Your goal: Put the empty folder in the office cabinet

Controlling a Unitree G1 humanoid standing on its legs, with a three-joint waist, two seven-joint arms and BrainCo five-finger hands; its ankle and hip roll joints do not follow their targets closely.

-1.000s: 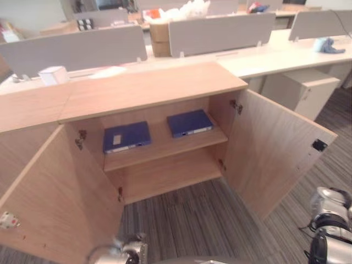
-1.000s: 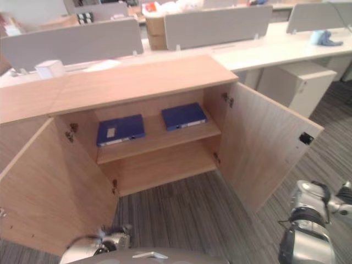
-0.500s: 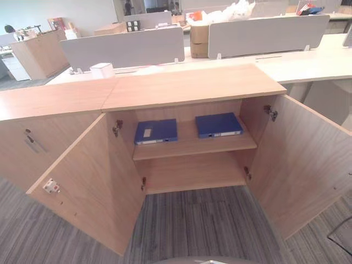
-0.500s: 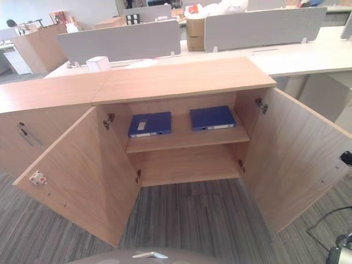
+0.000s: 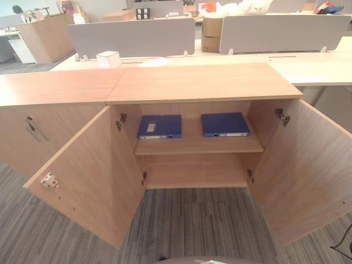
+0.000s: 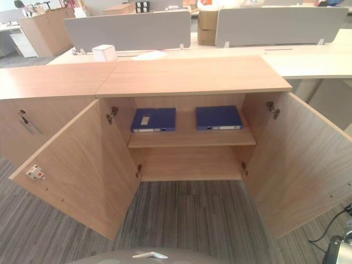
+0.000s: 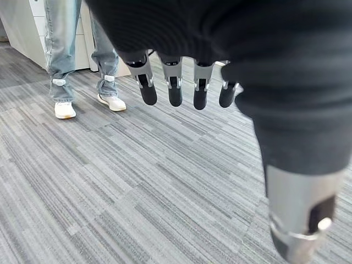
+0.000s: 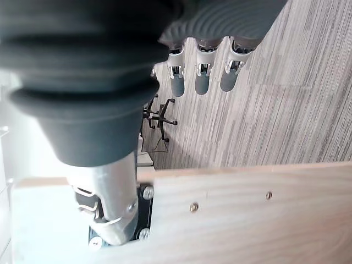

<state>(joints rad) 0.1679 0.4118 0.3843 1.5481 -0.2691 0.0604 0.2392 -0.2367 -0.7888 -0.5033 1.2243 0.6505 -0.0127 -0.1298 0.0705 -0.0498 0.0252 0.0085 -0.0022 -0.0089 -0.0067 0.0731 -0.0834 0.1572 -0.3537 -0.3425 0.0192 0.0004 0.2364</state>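
The office cabinet (image 5: 198, 82) stands with both doors swung wide. Two blue folders lie flat on its upper shelf, one on the left (image 5: 160, 126) and one on the right (image 5: 224, 124). The lower shelf (image 5: 195, 173) is bare. My left hand (image 7: 174, 82) hangs over the grey carpet with straight fingers and holds nothing. My right hand (image 8: 201, 71) also hangs with straight, empty fingers, close to the inner face of a wooden door (image 8: 247, 209).
The left door (image 5: 88, 176) and the right door (image 5: 308, 170) jut out over the striped carpet. A person's legs (image 7: 66, 49) stand behind me. A white box (image 5: 108, 58) sits on the desk beyond the cabinet. An office chair (image 8: 159, 118) is nearby.
The head camera has swung until the cabinet sits centred. Both arms are now mostly out of the eye views. The two folders lie as before.
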